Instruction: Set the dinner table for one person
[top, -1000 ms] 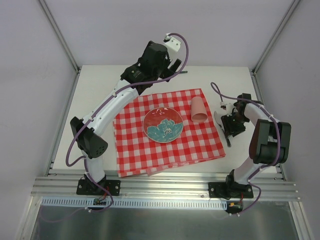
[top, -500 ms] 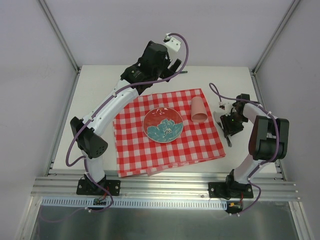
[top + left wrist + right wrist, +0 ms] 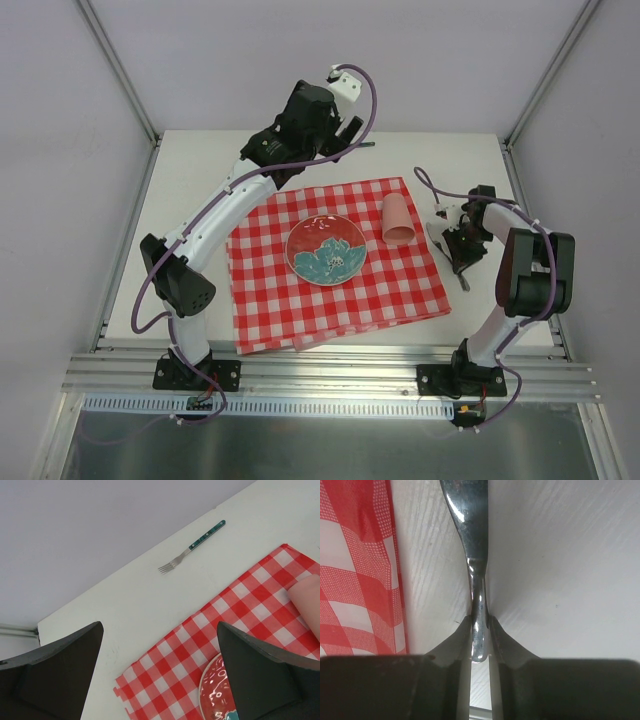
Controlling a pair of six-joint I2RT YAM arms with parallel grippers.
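Plain pale lilac-grey walls (image 3: pixel 330 60) stand left, far and right of the dinner table (image 3: pixel 185 175), joined by aluminium posts (image 3: pixel 120 68) at the far corners; light falls soft, even.

Prob. a lab test cell: plain white walls (image 3: pixel 60 150), alu rail (image 3: pixel 330 378).

You get bright, even, diffuse light; shadows on the table (image 3: pixel 185 175) are soft. Glare streaks the metal utensil (image 3: pixel 468 515) at upper centre; the left pincer (image 3: pixel 159 627) looks dark and defocused.
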